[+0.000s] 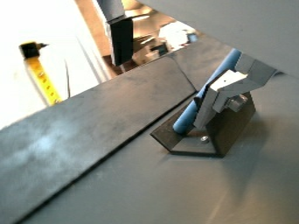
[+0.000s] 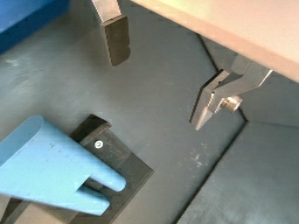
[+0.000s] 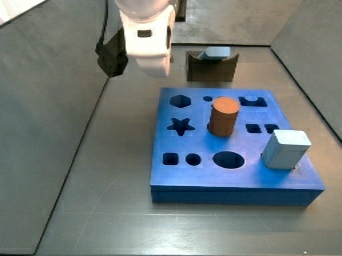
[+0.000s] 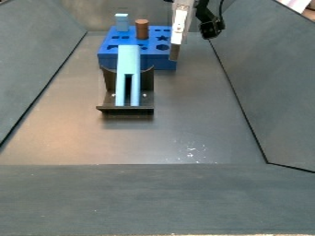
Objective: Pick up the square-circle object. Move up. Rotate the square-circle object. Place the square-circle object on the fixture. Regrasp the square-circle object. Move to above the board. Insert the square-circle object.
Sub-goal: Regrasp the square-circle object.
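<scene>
Hand [image 2: 163,74] hangs open and empty in the air, its two silver fingers [image 2: 114,39] well apart with nothing between the dark pads. In a side view it [image 4: 182,53] sits off to one side of the fixture [image 4: 127,100], nearer the board [image 4: 129,46], not over the peg

Square-circle object [image 4: 128,76] rests on the fixture, leaning in its notch; in a wrist view the pale blue peg [image 1: 208,98] slopes up from the dark base plate

On the blue board [image 3: 235,180] stand an orange cylinder [image 3: 223,116] and a stout pale cube [image 3: 285,149], both apart from the peg

Judging by this, the regrasp is the step in hand. The risk: the peg is only propped, so a finger arriving off-centre could nudge it along or out of the notch, and a grip on a skewed peg would later jam at the board's hole. An approach from the board side could also clip the peg's raised end
</scene>
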{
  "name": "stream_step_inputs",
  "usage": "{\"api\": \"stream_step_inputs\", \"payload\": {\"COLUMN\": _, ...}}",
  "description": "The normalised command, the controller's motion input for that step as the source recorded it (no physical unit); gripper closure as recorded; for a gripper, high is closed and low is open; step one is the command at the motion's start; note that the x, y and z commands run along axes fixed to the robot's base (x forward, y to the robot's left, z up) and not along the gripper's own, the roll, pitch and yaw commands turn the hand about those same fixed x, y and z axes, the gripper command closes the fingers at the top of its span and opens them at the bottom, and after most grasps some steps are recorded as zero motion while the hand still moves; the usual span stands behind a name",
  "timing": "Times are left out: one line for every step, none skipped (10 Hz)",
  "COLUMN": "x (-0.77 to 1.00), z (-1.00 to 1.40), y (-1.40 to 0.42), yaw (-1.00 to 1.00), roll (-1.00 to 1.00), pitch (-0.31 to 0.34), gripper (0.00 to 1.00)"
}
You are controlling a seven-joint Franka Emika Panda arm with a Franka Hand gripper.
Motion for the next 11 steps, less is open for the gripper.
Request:
{"api": "stream_step_inputs", "payload": {"x": 0.06, "z": -0.02, "y": -0.03, "yaw": 0.17, "roll": 0.27, "pitch": 0.687, "gripper": 0.0}}
{"api": "stream_step_inputs", "payload": {"x": 0.06, "z": 0.0, "y": -0.05, "yaw": 0.31, "roll": 0.23, "pitch": 0.625, "gripper": 0.0}}
{"api": "stream_step_inputs", "payload": {"x": 0.07, "z": -0.01, "y": -0.04, "yaw": 0.42, "roll": 0.18, "pitch": 0.487, "gripper": 0.0}}
{"api": "stream_step_inputs", "payload": {"x": 0.07, "z": -0.02, "y": -0.04, "yaw": 0.47, "roll": 0.16, "pitch": 0.357, "gripper": 0.0}}
{"api": "stream_step_inputs", "payload": {"x": 0.06, "z": -0.01, "y": -0.04, "yaw": 0.49, "roll": 0.14, "pitch": 0.274, "gripper": 0.0}}
{"api": "stream_step_inputs", "payload": {"x": 0.05, "z": 0.0, "y": -0.04, "yaw": 0.46, "roll": 0.11, "pitch": 0.094, "gripper": 0.0}}
{"api": "stream_step_inputs", "payload": {"x": 0.05, "z": 0.0, "y": -0.04, "yaw": 0.43, "roll": 0.09, "pitch": 0.037, "gripper": 0.0}}
{"api": "stream_step_inputs", "payload": {"x": 0.04, "z": -0.01, "y": -0.04, "yaw": 0.37, "roll": 0.07, "pitch": -0.06, "gripper": 0.0}}
{"api": "stream_step_inputs", "payload": {"x": 0.04, "z": -0.01, "y": -0.04, "yaw": 0.31, "roll": 0.07, "pitch": -0.11, "gripper": 0.0}}
{"api": "stream_step_inputs", "payload": {"x": 0.04, "z": -0.01, "y": -0.04, "yaw": 0.22, "roll": 0.06, "pitch": -0.135, "gripper": 0.0}}
{"api": "stream_step_inputs", "payload": {"x": 1.0, "z": 0.0, "y": -0.02, "yaw": 0.19, "roll": 0.0, "pitch": -0.037, "gripper": 0.0}}
